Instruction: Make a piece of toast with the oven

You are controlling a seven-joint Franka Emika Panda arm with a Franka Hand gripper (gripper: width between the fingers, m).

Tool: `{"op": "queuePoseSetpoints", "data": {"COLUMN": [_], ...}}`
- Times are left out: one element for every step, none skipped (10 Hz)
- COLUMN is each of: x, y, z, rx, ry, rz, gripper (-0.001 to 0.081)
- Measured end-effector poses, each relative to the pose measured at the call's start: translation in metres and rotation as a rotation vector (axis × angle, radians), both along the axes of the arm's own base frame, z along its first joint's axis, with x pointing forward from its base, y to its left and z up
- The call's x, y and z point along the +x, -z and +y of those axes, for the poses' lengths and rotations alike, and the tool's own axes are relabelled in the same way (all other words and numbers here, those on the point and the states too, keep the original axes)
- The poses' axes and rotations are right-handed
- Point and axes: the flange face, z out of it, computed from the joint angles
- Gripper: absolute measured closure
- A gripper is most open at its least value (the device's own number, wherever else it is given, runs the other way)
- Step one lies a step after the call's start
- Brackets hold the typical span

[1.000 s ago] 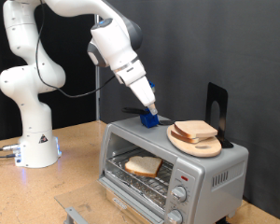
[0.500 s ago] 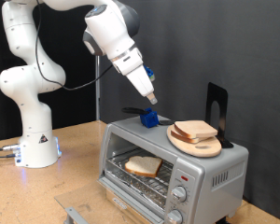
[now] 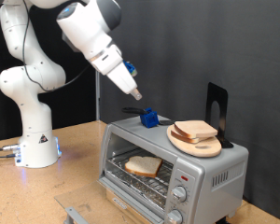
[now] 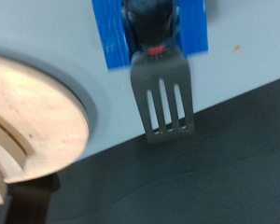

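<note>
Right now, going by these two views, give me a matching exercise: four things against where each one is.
Things:
1. piece of toast
2. stack of bread slices
3. blue-handled spatula
4. gripper

Places:
a. in the air above the oven, empty
b. on the wire rack inside the oven
c. on the round wooden plate
d. lying on the oven's top beside the plate

Pairs: 1-b, 2-c, 3-d, 4-a

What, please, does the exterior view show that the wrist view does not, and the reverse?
Only the exterior view shows the gripper in the air above the oven, the piece of toast on the rack inside, and the base of the arm. Only the wrist view shows the slots in the spatula blade. Both show the spatula's blue holder and the wooden plate.
</note>
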Motion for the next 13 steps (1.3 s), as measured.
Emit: {"op": "queuePoseSetpoints", "data": {"x": [-0.005, -0.010, -0.016, -0.022, -0.029, -0.036, -0.044, -0.053, -0.053, -0.054, -0.054, -0.052, -0.052], "y": [-0.002, -0.003, -0.003, -0.003, -0.003, -0.003, -0.003, -0.004, -0.003, -0.001, 0.000, 0.001, 0.004], "z": [-0.016, -0.031, -0.046, -0.060, -0.072, -0.086, -0.099, -0.106, -0.105, -0.102, -0.100, -0.105, -0.116], "rx": [0.009, 0.007, 0.000, -0.006, -0.010, -0.015, -0.018, -0.015, -0.017, 0.012, 0.072, 0.140, 0.199], "ry": [0.011, 0.006, -0.011, -0.033, -0.051, -0.062, -0.058, -0.050, -0.052, -0.028, 0.024, 0.101, 0.188], "rz": [0.011, 0.023, 0.030, 0.031, 0.027, 0.028, 0.026, 0.017, 0.020, 0.085, 0.177, 0.259, 0.337], "gripper": [0.0000, 0.0000, 0.0000, 0.0000, 0.0000, 0.0000, 0.0000, 0.0000, 0.0000, 0.0000, 0.0000, 0.0000, 0.0000]}}
